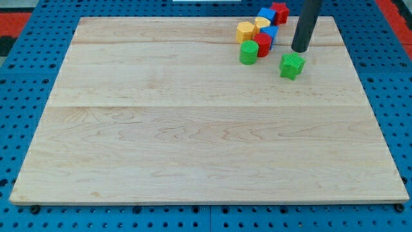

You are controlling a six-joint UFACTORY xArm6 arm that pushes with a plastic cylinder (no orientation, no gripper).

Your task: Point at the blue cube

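A blue cube sits near the view's top right, in a cluster of blocks. A second blue block lies just below it, half hidden behind a red cylinder. My tip is to the right of the cluster, about 45 px right of the lower blue block. It is just above a green star block. The tip touches no block.
The cluster also holds a yellow hexagon block, a second yellow block, a red star block and a green cylinder. The wooden board lies on a blue pegboard.
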